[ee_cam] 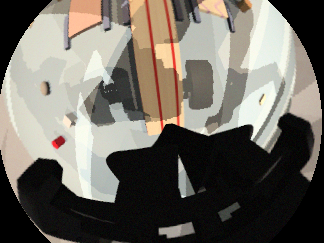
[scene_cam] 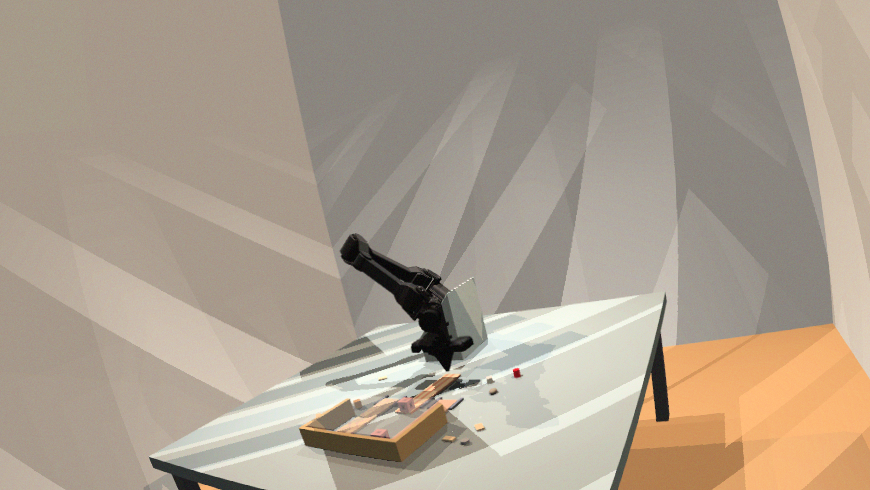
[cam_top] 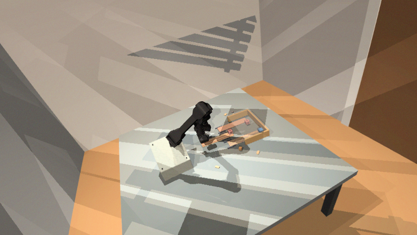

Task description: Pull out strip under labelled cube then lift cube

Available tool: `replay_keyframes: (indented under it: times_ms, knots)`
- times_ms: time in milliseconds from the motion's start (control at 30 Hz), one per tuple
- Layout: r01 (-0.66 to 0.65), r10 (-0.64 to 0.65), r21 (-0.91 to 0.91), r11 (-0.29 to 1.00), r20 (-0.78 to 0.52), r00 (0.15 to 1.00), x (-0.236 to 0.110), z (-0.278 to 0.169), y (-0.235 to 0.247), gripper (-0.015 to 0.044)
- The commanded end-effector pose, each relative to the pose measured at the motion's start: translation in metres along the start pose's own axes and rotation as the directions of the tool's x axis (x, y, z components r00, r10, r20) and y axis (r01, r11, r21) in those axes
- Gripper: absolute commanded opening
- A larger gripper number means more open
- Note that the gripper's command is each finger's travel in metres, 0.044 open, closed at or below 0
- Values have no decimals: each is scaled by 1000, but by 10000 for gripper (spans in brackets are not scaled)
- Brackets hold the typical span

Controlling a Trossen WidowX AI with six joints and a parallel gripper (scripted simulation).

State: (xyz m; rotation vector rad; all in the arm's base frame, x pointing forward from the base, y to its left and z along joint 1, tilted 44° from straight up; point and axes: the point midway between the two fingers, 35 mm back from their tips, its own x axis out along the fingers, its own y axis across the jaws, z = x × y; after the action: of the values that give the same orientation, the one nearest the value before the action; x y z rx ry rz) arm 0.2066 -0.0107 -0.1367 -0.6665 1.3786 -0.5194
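Where visible, state of gripper (cam_top: pixel 204 142) (scene_cam: pixel 448 368) (ee_cam: pixel 200 141): pressed together, nothing seen pinched; tips just by the near end of the red-lined strip. Contact with wood: cannot tell.
Red-lined strip (cam_top: pixel 214 141) (scene_cam: pixel 438 386) (ee_cam: pixel 162 74): lying lengthwise toward the arm, largely outside the wooden tray (cam_top: pixel 256 136) (scene_cam: pixel 353 444); apparently the strip being worked.
Nearer pink cube (cam_top: pixel 230 131) (scene_cam: pixel 405 404): near the far end of the red-lined strip, by the tray's open side; likely the task's cube. Label: too small to read. Support beneath: cannot tell.
Coral strip (cam_top: pixel 233 124) (ee_cam: pixel 86 16): alongside, reaching into the tray.
Farther pink cube (cam_top: pixel 247 121) (scene_cam: pixel 379 432): deeper inside, at the far end of the coral strip.
Blue cube (cam_top: pixel 260 129): at the tray's far corner region.
Progress: pull-out seemingly well advanced, full release unconfirmed.
Outstanding: clearing of the strip if still under the cube, then opening, grasping and raising of the labelled cube.
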Motion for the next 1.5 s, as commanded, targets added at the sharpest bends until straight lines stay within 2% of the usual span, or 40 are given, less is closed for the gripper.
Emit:
replay_keyframes:
  times_ms: [0, 133, 700, 1467]
  knots:
    - [-10, 10, 13, 1000, 4, 1000, -21, 8, 2, 0]
    - [-10, 10, 13, 1000, 4, 1000, -21, 7, 2, 0]
    - [-10, 10, -16, 1000, 6, 1000, -25, 64, 1, 440]
    - [-10, 10, -14, 1000, 9, 1000, -36, 137, 2, 440]
